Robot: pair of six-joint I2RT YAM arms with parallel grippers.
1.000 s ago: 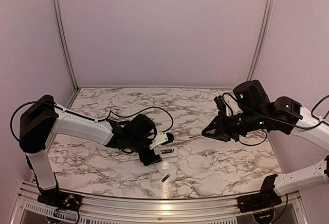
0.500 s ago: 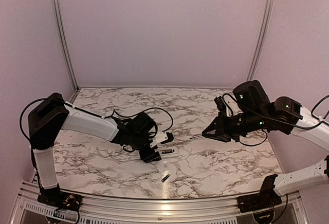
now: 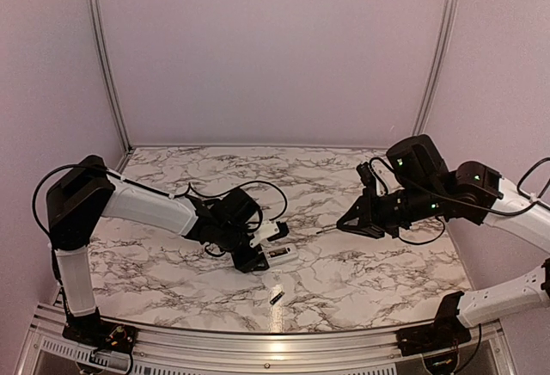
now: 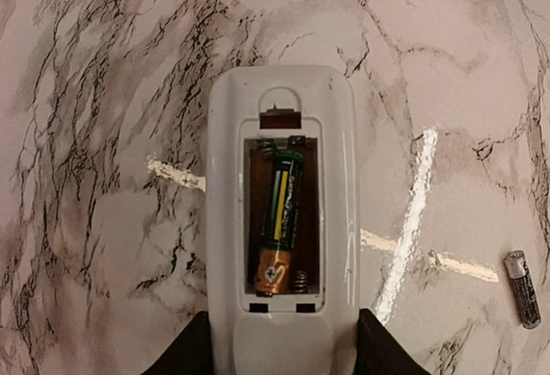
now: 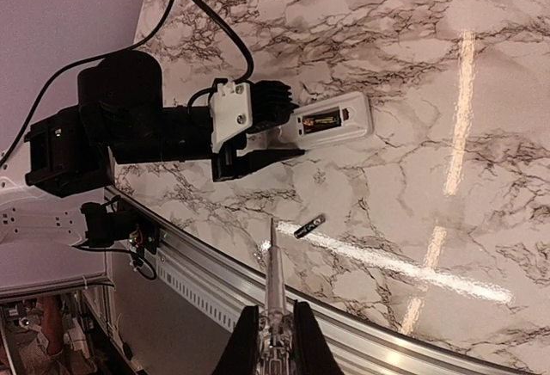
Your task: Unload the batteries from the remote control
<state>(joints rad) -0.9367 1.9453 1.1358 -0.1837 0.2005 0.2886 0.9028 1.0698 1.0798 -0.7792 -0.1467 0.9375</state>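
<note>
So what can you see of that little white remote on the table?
The remote control is a small white plastic oblong lying back-up on the marble table. Its battery cover is off, showing an orange-brown recess that holds one battery, green and black with an orange end, and bare spring contacts. The left gripper clamps one end from both sides. A second battery lies loose on the table, apart from it.
</note>
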